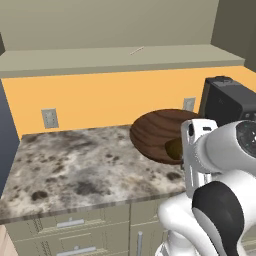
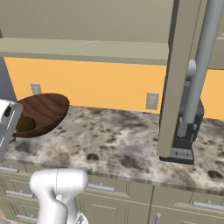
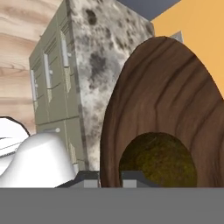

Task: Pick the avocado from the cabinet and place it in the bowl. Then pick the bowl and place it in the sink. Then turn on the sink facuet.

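A speckled grey-and-brown stone bench [image 1: 75, 165] runs beneath an orange back wall [image 1: 100, 97]. 2 pale outlet plates sit on that wall: 1 at the left [image 1: 49, 118] and 1 further right [image 2: 152, 101]. Below the bench top are beige drawer fronts [image 1: 70, 225] with silver bar handles [image 1: 70, 223]. A dark coffee machine [image 2: 186, 131] stands on the bench at the right, near the wall, partly hidden in the right base view by a beige open door [image 2: 175, 78] with a long grey bar handle [image 2: 201, 57]. In the hand view, light wood flooring [image 3: 22, 52] shows beside the drawer units.
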Tool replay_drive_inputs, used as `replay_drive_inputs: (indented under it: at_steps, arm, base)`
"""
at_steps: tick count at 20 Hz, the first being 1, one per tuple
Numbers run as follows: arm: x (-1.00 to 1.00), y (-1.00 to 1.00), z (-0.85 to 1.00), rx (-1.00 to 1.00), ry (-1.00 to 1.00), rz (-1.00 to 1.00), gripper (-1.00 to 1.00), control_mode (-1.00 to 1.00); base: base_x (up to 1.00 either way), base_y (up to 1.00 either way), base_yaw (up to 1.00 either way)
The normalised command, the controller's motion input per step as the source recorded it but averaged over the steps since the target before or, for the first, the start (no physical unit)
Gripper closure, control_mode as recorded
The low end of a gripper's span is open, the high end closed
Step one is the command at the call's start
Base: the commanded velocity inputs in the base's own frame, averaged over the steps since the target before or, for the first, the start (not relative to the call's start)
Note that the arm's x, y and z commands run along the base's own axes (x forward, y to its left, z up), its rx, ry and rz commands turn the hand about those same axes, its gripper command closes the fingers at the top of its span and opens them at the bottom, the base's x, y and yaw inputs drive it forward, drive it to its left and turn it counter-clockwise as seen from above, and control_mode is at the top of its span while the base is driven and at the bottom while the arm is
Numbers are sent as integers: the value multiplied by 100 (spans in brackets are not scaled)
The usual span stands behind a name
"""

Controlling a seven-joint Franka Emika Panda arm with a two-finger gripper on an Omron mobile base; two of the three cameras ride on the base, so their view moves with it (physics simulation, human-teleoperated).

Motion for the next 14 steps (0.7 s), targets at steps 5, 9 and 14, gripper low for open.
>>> replay_drive_inputs:
  at_steps: [5, 9, 14]
  arm:
    - [0, 0, 0, 0, 0, 0, 100, 100]
    - [0, 0, 0, 0, 0, 0, 100, 100]
    - [0, 0, 0, 0, 0, 0, 100, 100]
  base:
    - [-29, -4, -1]
    - [-99, -30, -7]
    - [-94, -18, -10]
